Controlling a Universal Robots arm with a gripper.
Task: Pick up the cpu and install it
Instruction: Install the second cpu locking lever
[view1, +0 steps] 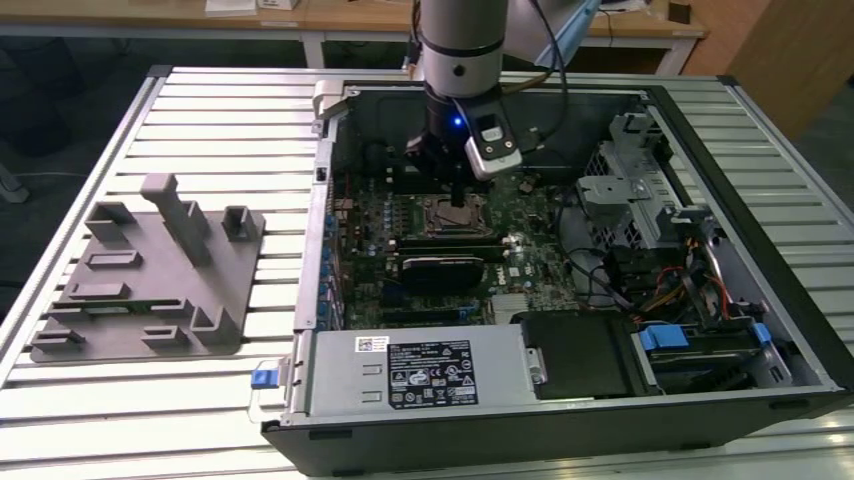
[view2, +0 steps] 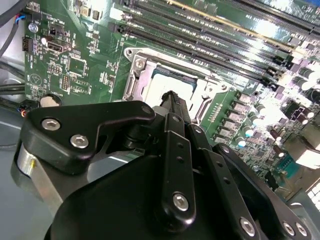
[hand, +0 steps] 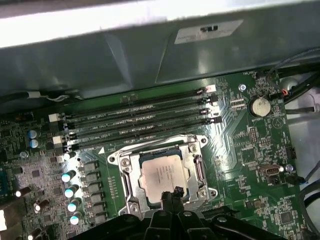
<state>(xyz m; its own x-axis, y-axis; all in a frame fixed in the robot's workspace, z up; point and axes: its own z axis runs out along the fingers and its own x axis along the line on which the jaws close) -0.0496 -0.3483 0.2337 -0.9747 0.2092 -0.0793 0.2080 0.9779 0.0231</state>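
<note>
The cpu (hand: 162, 175), a flat silver square with a pale rim, lies flat inside the open metal-framed socket (hand: 125, 170) on the green motherboard. In the second wrist view a part of the cpu (view2: 167, 80) shows past the fingers, inside the socket frame (view2: 136, 75). My gripper (hand: 167, 196) hangs just over the near edge of the chip, its two black fingers pressed together with nothing between them. The exterior view has the gripper (view1: 461, 192) inside the computer case, right above the socket (view1: 451, 212).
Several long memory slots (hand: 140, 125) run beside the socket. A black square block (view1: 447, 268) sits on the board nearer the power supply (view1: 414, 370). Drive cage (view1: 641, 190) and cables (view1: 667, 290) fill the exterior view's right. A grey fixture (view1: 147, 270) stands outside the case.
</note>
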